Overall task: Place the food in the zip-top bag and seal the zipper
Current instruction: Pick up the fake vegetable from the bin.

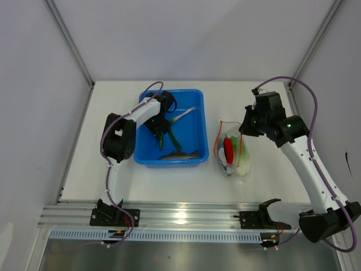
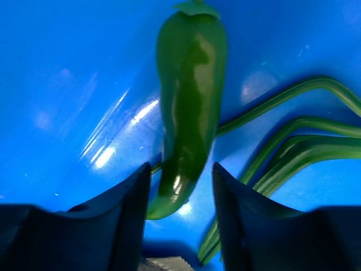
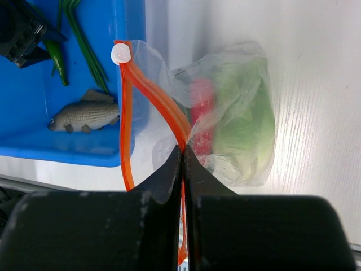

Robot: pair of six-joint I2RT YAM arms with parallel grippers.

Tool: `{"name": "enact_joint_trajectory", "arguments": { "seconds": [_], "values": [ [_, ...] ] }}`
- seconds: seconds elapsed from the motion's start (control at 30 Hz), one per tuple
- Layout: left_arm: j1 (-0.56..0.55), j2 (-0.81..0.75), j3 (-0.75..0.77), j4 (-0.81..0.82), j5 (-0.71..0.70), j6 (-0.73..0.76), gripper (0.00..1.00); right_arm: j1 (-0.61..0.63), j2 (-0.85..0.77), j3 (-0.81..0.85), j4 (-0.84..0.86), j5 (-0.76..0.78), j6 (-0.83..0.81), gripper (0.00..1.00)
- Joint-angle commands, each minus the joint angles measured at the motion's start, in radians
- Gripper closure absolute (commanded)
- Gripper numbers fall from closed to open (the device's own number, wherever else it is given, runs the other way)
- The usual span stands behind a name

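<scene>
The clear zip-top bag lies on the table right of the blue bin, with a red chili and pale green cabbage inside. Its orange-red zipper gapes open. My right gripper is shut on one strip of the zipper and holds the mouth up. My left gripper is open down inside the bin, its jaws on either side of the tip of a dark green pepper. Long green spring onion leaves lie to the right of it.
The blue bin also holds a toy fish near its front wall and a whitish stalk at the back. White walls close the table at back and sides.
</scene>
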Motion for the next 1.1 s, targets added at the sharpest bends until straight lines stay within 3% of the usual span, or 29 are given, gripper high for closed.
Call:
{"name": "enact_joint_trajectory", "arguments": {
  "seconds": [0.0,0.13,0.2,0.33,0.67,0.87,1.07],
  "values": [
    [-0.005,-0.039,-0.068,0.019,0.010,-0.044,0.51,-0.001,-0.026,-0.001,0.015,-0.004,0.001,1.00],
    [-0.008,-0.040,-0.074,0.043,0.013,-0.032,0.57,0.001,-0.029,0.000,0.017,-0.004,0.005,1.00],
    [-0.010,-0.038,-0.071,0.057,0.013,-0.024,0.67,0.002,-0.033,-0.001,0.014,-0.003,0.007,1.00],
    [-0.017,-0.047,-0.072,0.091,0.028,0.012,0.97,0.001,-0.041,-0.003,0.009,-0.004,0.002,1.00],
    [-0.114,-0.213,-0.016,0.138,-0.018,0.121,0.99,0.002,-0.036,0.005,0.012,-0.004,0.004,1.00],
    [-0.175,-0.430,-0.057,0.221,-0.005,0.218,0.99,0.002,-0.020,0.006,0.015,0.009,0.002,1.00],
    [-0.212,-0.690,-0.289,0.457,0.246,0.324,0.99,0.004,0.002,0.026,0.026,0.022,0.013,1.00]
  ]
}}
